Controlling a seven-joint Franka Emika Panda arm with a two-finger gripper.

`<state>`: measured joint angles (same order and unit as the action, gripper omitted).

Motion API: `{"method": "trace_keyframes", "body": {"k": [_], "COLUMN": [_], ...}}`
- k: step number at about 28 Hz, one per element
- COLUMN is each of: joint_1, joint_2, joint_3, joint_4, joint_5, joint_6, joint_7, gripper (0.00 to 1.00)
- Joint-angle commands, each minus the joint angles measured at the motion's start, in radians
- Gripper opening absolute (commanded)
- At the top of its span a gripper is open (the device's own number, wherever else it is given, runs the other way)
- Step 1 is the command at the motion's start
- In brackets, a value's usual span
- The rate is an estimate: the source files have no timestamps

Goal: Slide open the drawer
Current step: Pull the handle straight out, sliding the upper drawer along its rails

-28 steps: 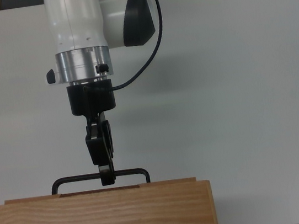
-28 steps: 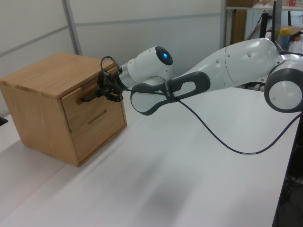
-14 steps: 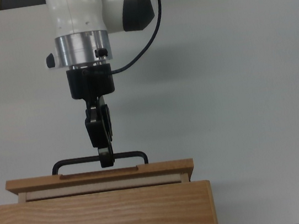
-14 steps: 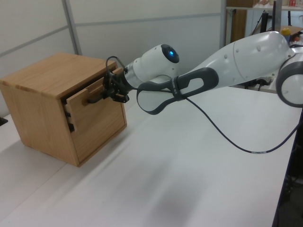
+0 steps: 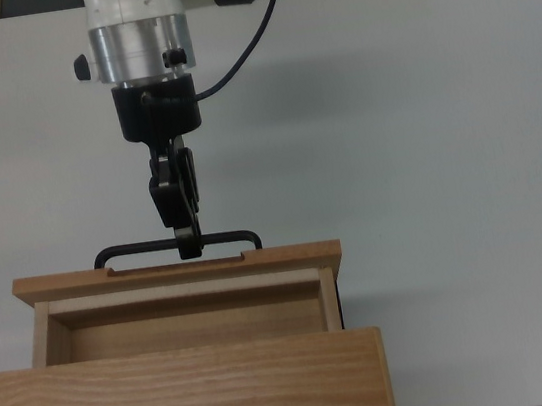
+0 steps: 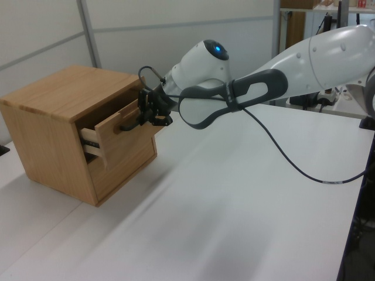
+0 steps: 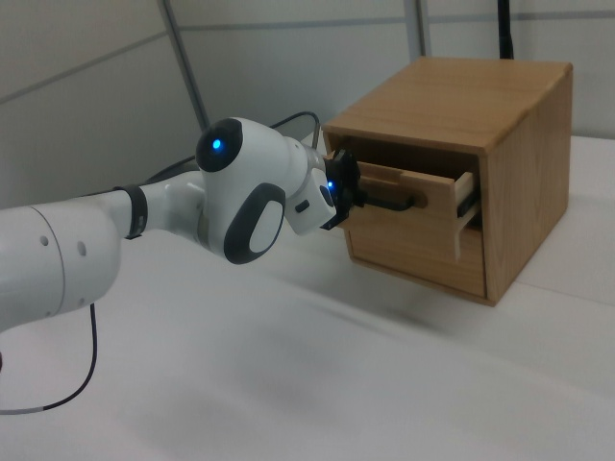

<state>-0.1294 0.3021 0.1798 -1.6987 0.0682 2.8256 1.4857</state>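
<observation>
The drawer [image 5: 279,256] is a light wooden box standing partly out of the wooden cabinet [image 5: 188,401], and its empty inside shows in the top view. A thin black wire handle [image 5: 136,250] runs along its front panel. My gripper [image 5: 188,245] is shut on the middle of that bar. In the left view the drawer [image 6: 114,137] juts out toward the left view's right, with the gripper [image 6: 140,119] at its handle. The right view shows the drawer [image 7: 423,226] out of the cabinet [image 7: 452,91], the gripper [image 7: 357,200] holding the handle's middle.
The cabinet stands on a white table [image 5: 444,138]. A black cable [image 6: 281,164] hangs from the arm over the table. Below the drawer is a flat lower cabinet front [image 6: 126,170]. Shelves with clutter [image 6: 351,41] stand beyond the table at the left view's far right.
The gripper has pulled back from the cabinet with the handle in it. The drawer went from almost closed to well out, and its inside now shows.
</observation>
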Motion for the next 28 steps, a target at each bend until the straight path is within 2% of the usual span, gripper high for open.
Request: {"method": "trace_keyframes", "body": {"k": [1, 15, 25, 27, 28], "joint_1": [-0.016, -0.018, -0.018, -0.018, -0.018], "joint_2": [-0.093, -0.141, -0.118, -0.115, -0.103], "joint_3": [-0.006, -0.025, -0.025, -0.025, -0.023], "joint_4": [-0.044, -0.041, -0.001, 0.008, 0.011], "joint_5": [0.024, 0.016, 0.021, 0.018, 0.022], "joint_6": [-0.083, -0.284, -0.261, -0.259, -0.258], "joint_7": [0.008, -0.018, -0.012, -0.013, -0.01], "gripper": [0.0, 0.0, 0.0, 0.14, 0.32]}}
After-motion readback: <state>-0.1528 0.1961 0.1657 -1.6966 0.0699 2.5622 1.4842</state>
